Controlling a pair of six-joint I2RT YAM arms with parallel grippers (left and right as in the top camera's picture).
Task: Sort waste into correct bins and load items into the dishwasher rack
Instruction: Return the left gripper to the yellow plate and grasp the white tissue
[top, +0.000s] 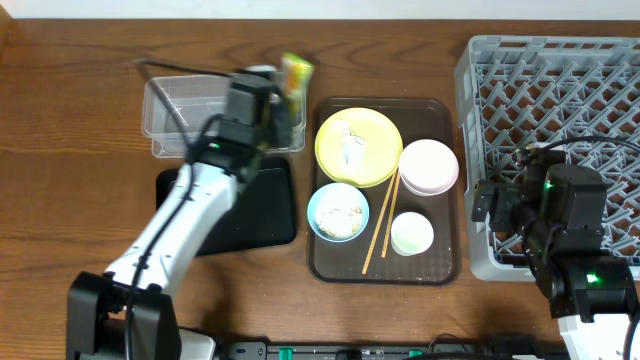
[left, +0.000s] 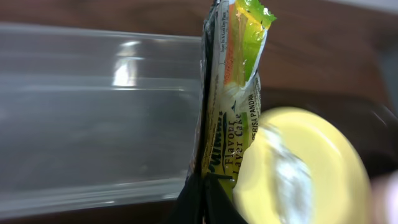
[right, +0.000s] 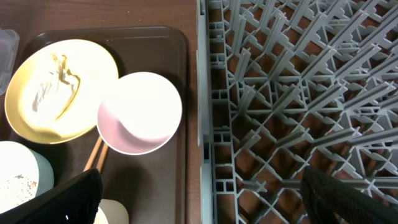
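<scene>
wrapper (left: 233, 93) pinched upright in left hand (top: 282, 100); clear tub (top: 180, 112) at its nine o'clock (right hand (right: 205, 196) spread wide).

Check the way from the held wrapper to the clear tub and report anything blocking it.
Nothing visible blocks it. The left gripper holds the wrapper right beside the tub, at its rim, and the tub's top is open, with no lid.
</scene>
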